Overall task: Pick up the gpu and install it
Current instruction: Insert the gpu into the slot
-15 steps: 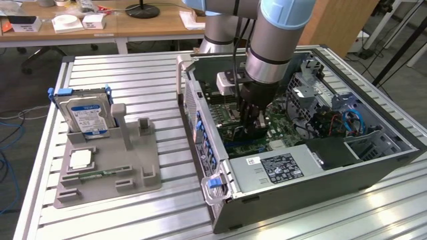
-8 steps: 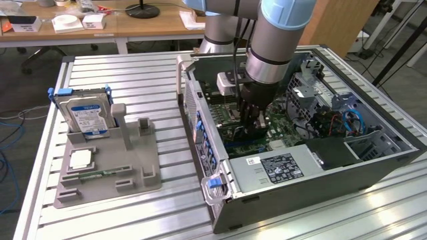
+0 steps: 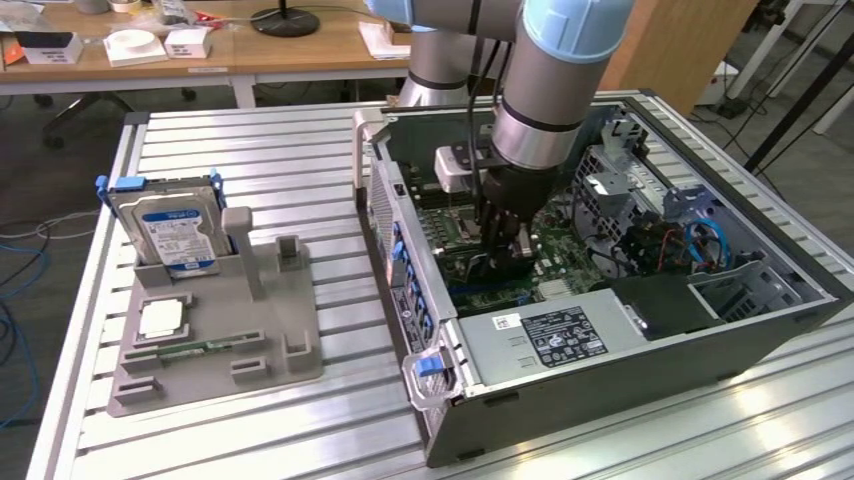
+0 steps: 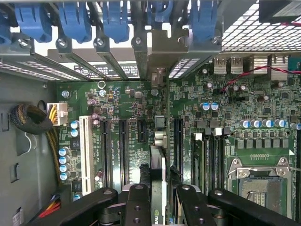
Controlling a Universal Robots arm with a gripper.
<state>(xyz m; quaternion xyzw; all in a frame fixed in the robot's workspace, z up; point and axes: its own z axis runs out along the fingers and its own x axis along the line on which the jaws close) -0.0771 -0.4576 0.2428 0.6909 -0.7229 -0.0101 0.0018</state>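
My gripper (image 3: 505, 258) reaches down into the open computer case (image 3: 627, 390), just above the green motherboard (image 3: 514, 290). In the wrist view the gpu (image 4: 158, 174) appears edge-on as a thin dark card between the two black fingers (image 4: 137, 203), which are shut on it. Its silver end bracket (image 4: 162, 52) stands against the case's rear slot openings. The card lines up over a long black expansion slot (image 4: 178, 141) on the motherboard (image 4: 117, 101). Whether its lower edge sits in the slot is hidden.
Blue slot latches (image 4: 75, 21) line the case's rear wall. A white slot (image 4: 85, 155) and the CPU socket (image 4: 258, 186) flank the card. Outside the case, a grey fixture (image 3: 267, 340) holds a hard drive (image 3: 167, 225), a chip (image 3: 160, 318) and a green memory stick (image 3: 200, 350).
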